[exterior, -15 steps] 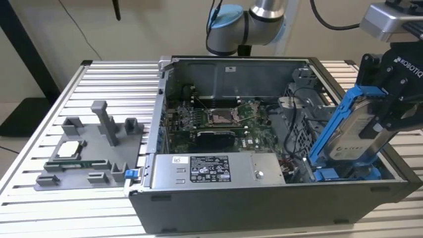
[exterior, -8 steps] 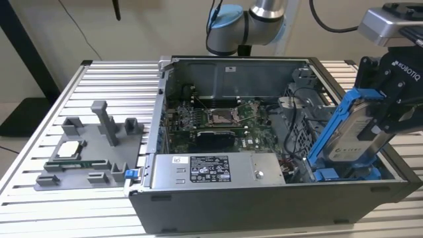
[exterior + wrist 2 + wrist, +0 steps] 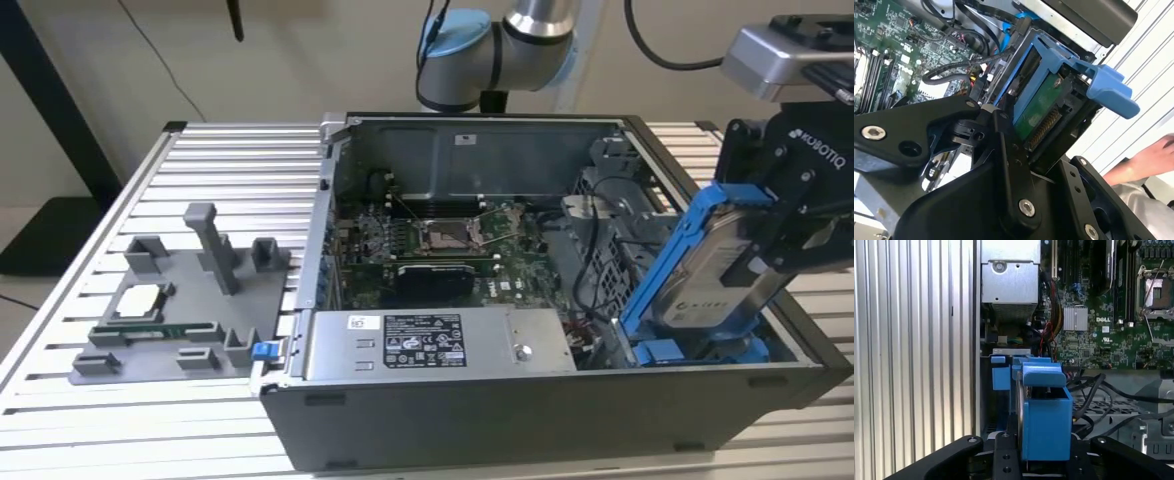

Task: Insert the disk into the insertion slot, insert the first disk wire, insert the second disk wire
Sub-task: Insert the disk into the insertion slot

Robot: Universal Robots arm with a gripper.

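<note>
From where I stand, the gripper [image 3: 781, 245] at the exterior view's right has its fingers pinched on the disk [image 3: 703, 285], gripping the upper part of its blue carrier. The disk stands tilted, its top leaning toward the exterior view's right. Its lower end is down at the insertion slot [image 3: 661, 352], among the blue tabs in the near corner of the open computer case [image 3: 534, 420]. I cannot tell how far in it sits. Just beside the slot, on the exterior view's left, lies the labelled power-supply box [image 3: 427, 345], with the motherboard [image 3: 441, 240] behind it. In the second wrist view, black cables [image 3: 961, 66] loop close to the disk, and a person's hand [image 3: 1154, 155] shows beyond it. The grey fixture tray [image 3: 174, 320] rests on the slatted table [image 3: 240, 160], well apart from the gripper.
</note>
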